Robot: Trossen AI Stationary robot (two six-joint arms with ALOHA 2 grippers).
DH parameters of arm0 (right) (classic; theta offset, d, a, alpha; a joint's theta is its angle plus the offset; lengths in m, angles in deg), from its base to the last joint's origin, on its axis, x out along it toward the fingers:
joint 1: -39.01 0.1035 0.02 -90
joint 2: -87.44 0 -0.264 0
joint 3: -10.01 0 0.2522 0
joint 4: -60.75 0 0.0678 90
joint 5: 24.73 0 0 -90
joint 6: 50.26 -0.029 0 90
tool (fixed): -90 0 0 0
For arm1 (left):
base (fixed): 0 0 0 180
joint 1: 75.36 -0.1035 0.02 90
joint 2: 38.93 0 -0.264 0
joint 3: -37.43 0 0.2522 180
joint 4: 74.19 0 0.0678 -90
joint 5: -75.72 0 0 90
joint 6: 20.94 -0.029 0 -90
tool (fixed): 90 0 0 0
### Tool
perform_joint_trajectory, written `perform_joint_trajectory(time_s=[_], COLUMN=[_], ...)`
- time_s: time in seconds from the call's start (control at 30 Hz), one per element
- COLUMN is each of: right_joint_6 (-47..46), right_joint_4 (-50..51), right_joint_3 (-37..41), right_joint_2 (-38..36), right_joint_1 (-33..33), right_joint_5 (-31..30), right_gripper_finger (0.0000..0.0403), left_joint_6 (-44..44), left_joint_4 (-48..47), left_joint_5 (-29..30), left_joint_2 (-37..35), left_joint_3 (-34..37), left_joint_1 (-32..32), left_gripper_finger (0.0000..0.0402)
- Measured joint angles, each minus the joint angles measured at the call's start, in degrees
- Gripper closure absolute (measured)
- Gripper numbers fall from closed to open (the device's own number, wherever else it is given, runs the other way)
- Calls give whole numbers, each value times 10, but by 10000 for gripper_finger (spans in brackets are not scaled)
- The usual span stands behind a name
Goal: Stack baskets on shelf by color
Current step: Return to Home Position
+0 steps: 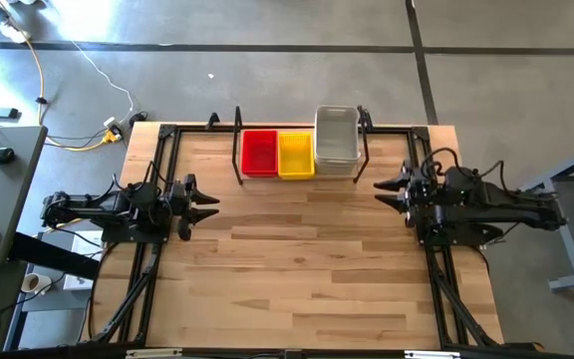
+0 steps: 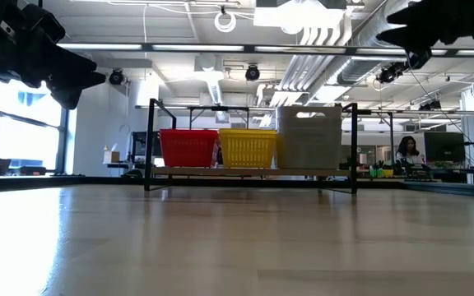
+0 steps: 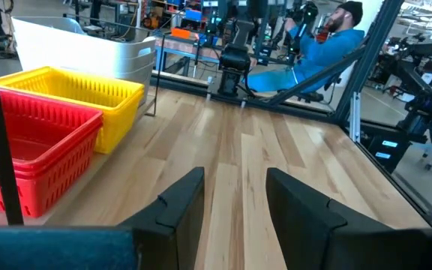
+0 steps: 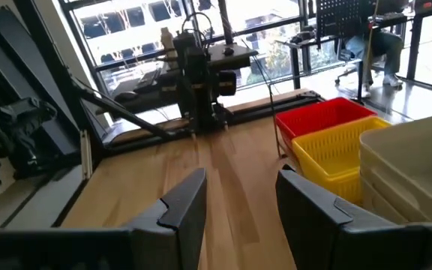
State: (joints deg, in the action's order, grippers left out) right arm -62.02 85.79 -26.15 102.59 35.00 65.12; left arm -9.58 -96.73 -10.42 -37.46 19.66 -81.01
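The black wire shelf (image 1: 237, 150) stands at the table's far edge, in the middle. On it sit three stacks of baskets side by side: red (image 1: 259, 153), yellow (image 1: 296, 154) and grey-white (image 1: 336, 140), the grey-white stack standing tallest (image 2: 309, 138). My left gripper (image 1: 207, 204) hovers at the table's left side, open and pointing level toward the right, with nothing between its fingers (image 3: 235, 180). My right gripper (image 1: 385, 189) hovers at the right side, open, pointing level toward the left, also with nothing in it (image 4: 242, 180). Both are well clear of the shelf.
Bare wooden table top (image 1: 307, 269) lies between the arms and toward the near edge. Black frame rails (image 1: 152, 279) run along the table's left and right sides. Beyond the table a person in blue (image 3: 313, 52) sits at a desk.
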Motion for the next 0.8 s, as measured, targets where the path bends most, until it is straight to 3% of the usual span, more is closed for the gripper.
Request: perform_joint_trajectory(time_s=[0.53,0.8], right_joint_6=[-1,-2], right_joint_4=[-71,-148], right_joint_3=[141,202], right_joint_2=[-148,-146], right_joint_1=[0,0], right_joint_5=[4,8], right_gripper_finger=[259,259], left_joint_6=[0,0], left_joint_4=[0,0], left_joint_5=[0,-2], left_joint_2=[0,0], left_joint_3=[0,0], left_joint_1=[0,0], left_gripper_finger=[268,268])
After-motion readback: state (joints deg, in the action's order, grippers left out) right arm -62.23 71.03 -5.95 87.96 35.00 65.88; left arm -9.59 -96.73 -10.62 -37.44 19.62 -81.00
